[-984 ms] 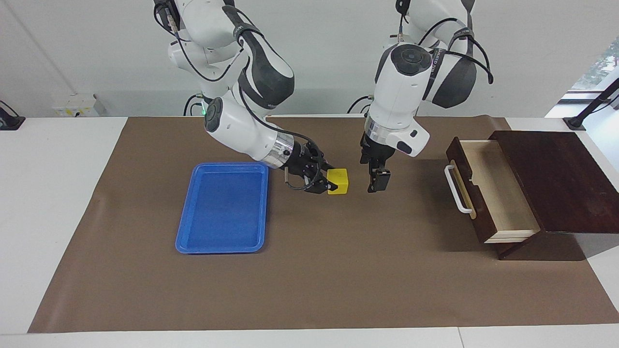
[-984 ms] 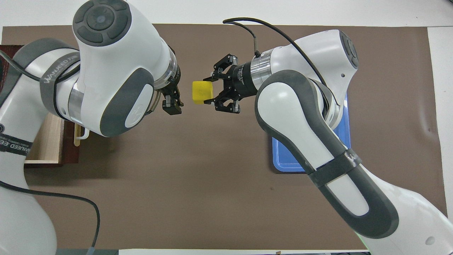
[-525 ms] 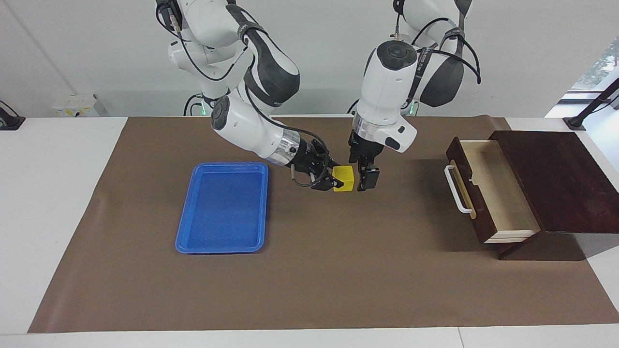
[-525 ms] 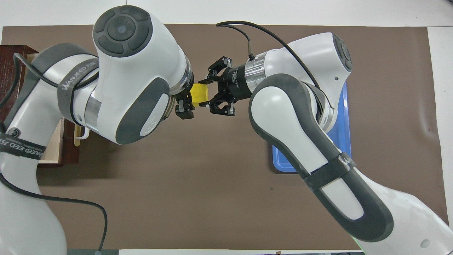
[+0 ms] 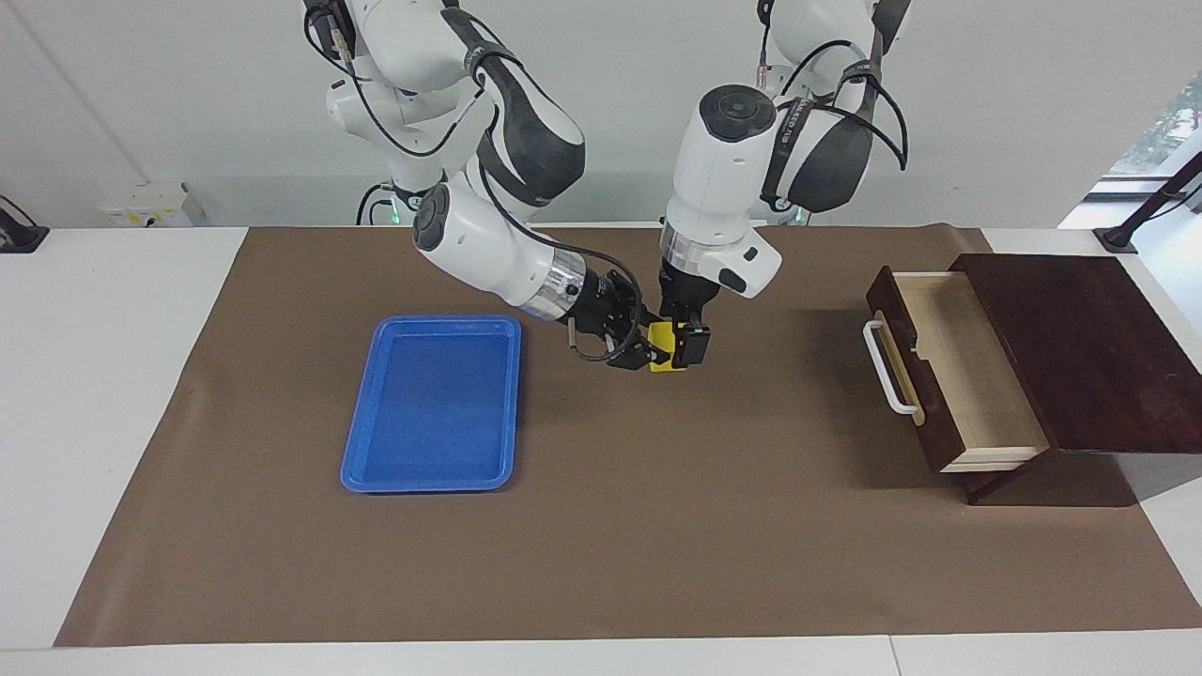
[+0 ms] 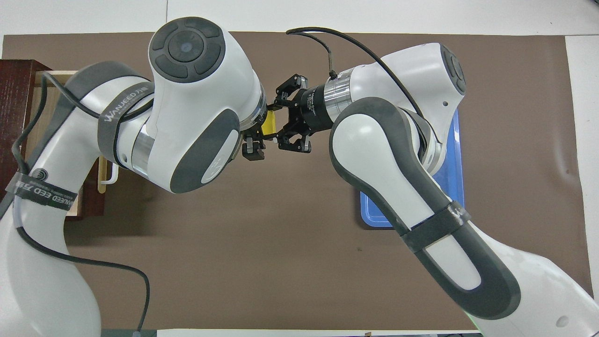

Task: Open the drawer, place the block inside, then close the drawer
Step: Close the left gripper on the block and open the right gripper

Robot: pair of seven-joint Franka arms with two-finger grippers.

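The yellow block [image 5: 663, 334] hangs above the brown mat, held in my right gripper [image 5: 653, 347], which reaches in slanting down from the blue tray's side and is shut on it. My left gripper [image 5: 685, 345] points down at the block's other side, open, with its fingers on either side of the block. In the overhead view only a sliver of the block [image 6: 270, 124] shows between the two hands. The drawer [image 5: 958, 366] stands pulled open at the left arm's end of the table, its pale wood inside bare and its white handle [image 5: 887, 366] toward the table's middle.
A flat blue tray [image 5: 432, 404] lies on the mat toward the right arm's end. The dark wooden box [image 5: 1080, 347] holds the drawer. The brown mat [image 5: 610, 526] covers most of the table.
My left gripper has moved from the drawer's side toward my right gripper and now has its fingers around the block. My right gripper has shifted the block slightly toward it.
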